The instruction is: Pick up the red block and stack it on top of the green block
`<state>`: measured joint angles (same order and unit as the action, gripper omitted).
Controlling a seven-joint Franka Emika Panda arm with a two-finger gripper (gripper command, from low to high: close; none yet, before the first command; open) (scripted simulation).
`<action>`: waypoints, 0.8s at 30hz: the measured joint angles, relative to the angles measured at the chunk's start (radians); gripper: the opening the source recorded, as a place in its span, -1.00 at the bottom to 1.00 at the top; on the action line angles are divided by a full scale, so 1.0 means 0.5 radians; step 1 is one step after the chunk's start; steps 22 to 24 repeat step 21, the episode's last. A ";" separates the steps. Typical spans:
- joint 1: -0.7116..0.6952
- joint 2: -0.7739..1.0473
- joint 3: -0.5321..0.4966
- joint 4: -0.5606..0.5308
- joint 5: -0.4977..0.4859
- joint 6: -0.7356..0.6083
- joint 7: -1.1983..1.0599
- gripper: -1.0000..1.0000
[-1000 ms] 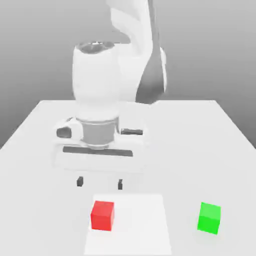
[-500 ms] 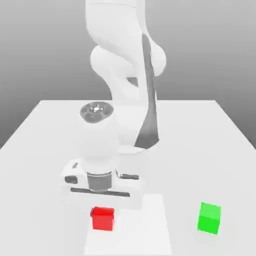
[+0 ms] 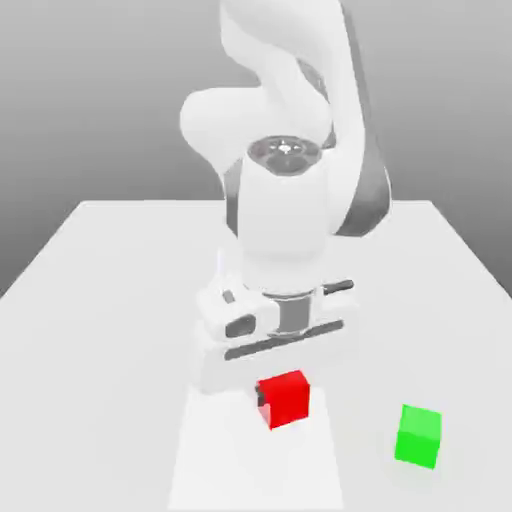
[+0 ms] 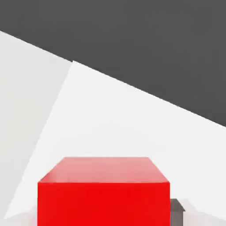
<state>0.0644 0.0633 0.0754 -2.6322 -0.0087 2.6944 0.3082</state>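
the red block [image 3: 284, 399] is seen clamped between the closed fingers [image 3: 262, 398] of the white arm's gripper [image 3: 282, 392], held tilted (one corner lower) and lifted just clear of the white worktop [image 3: 90, 300]. the green block [image 3: 419, 436] is left resting on the worktop, well apart from the red block, toward the exterior view's right and slightly nearer the camera. in the hand view the red block [image 4: 103, 191] is shown close up, with a dark fingertip [image 4: 177, 211] pressed against its side.

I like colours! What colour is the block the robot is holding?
Bright red: the red block, best in the hand view.
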 joint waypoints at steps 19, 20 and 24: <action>0.430 0.316 0.217 0.164 -0.203 0.139 -1.038 1.00; 0.430 0.316 0.217 0.164 -0.203 0.139 -1.038 1.00; 0.430 0.316 0.217 0.164 -0.203 0.139 -1.038 1.00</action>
